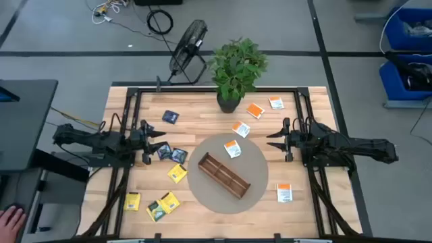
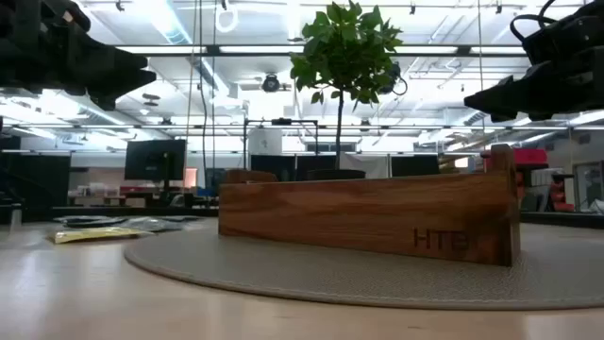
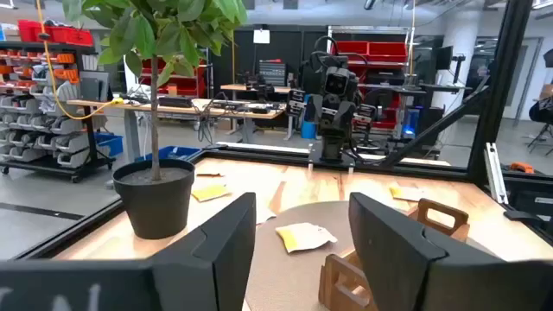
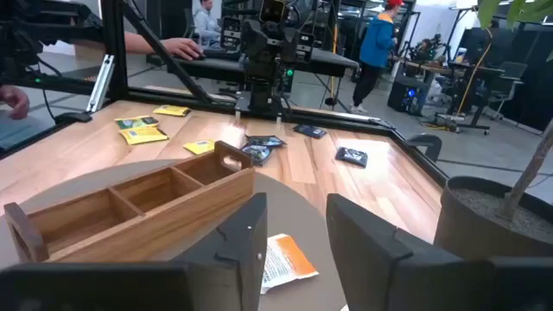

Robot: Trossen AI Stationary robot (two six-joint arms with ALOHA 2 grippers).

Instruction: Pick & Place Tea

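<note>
A long brown wooden divided tray (image 1: 223, 175) lies slantwise on a round grey mat (image 1: 260, 169) at the table's middle. One orange-and-white tea sachet (image 1: 232, 149) rests flat on the mat beside it. More orange-and-white sachets (image 1: 254, 110) lie far right, dark navy ones (image 1: 171, 117) and yellow ones (image 1: 177, 173) on the left. My left gripper (image 1: 160, 143) hovers open above the table's left side, pointing at the mat. My right gripper (image 1: 273, 140) hovers open on the right, facing it. Both hold nothing.
A potted plant (image 1: 236, 71) stands at the table's far middle. A black metal frame (image 1: 304, 101) runs round the table. A lone orange-and-white sachet (image 1: 284, 192) lies near right. A person's hand (image 1: 10, 219) shows off the table at near left.
</note>
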